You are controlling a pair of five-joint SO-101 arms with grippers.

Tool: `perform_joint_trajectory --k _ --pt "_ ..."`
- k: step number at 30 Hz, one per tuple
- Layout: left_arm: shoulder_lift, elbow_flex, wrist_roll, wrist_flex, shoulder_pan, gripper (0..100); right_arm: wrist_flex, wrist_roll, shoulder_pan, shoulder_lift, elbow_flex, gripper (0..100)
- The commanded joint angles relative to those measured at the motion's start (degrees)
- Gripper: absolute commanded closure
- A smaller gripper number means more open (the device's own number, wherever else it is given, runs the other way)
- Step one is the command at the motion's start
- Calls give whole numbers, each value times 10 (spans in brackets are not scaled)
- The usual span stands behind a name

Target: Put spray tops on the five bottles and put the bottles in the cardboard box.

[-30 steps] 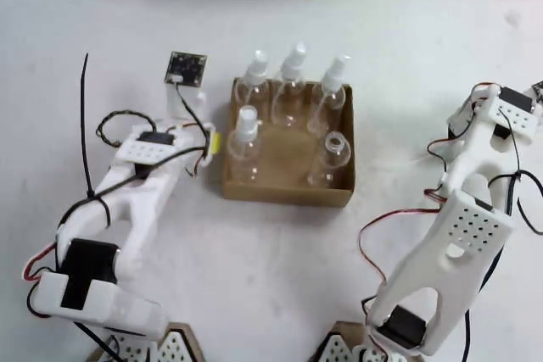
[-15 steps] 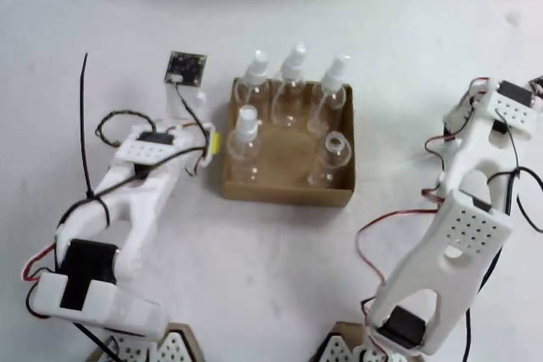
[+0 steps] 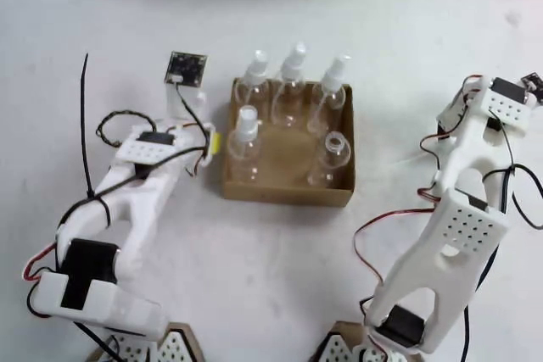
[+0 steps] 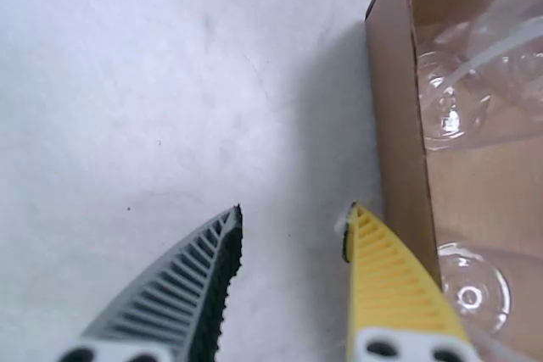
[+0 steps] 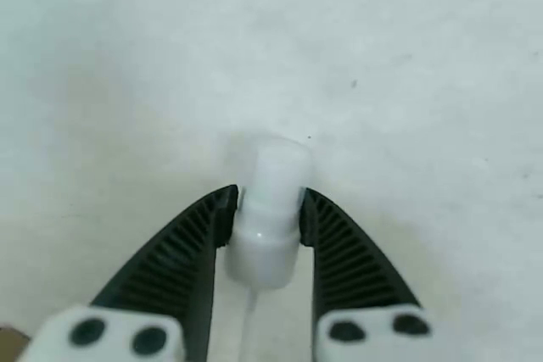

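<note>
The cardboard box (image 3: 287, 190) stands mid-table with its bottles upright inside. Three capped bottles (image 3: 291, 82) fill the back row, and a fourth capped bottle (image 3: 244, 137) is at the front left. The bottle at the front right (image 3: 333, 152) has a bare neck. My left gripper (image 4: 294, 214) is open on the table just outside the box wall (image 4: 394, 125), nothing between its fingers. Well to the right of the box, my right gripper (image 5: 267, 197) is shut on a white spray top (image 5: 271, 209), held just above the table.
Both arms' bases sit at the near edge. The left arm (image 3: 140, 184) lies along the box's left side and the right arm (image 3: 458, 226) stands far right, with loose cables around each. White table surface runs between the box and the right arm.
The right arm's wrist has shifted a little to the left and away from the near edge. The left arm and the bottles have stayed put.
</note>
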Motion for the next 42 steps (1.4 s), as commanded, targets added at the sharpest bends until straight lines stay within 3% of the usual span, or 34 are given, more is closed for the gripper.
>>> perform_joint_trajectory --k 1,15,42 --pt "-3 -35 -5 -14 5 812 5 5 -7 -43 -17 983" --pt "-3 -35 -5 -14 5 812 15 10 -5 -81 -26 983" --pt "-3 -35 -5 -14 5 812 -6 11 15 -414 -23 983"
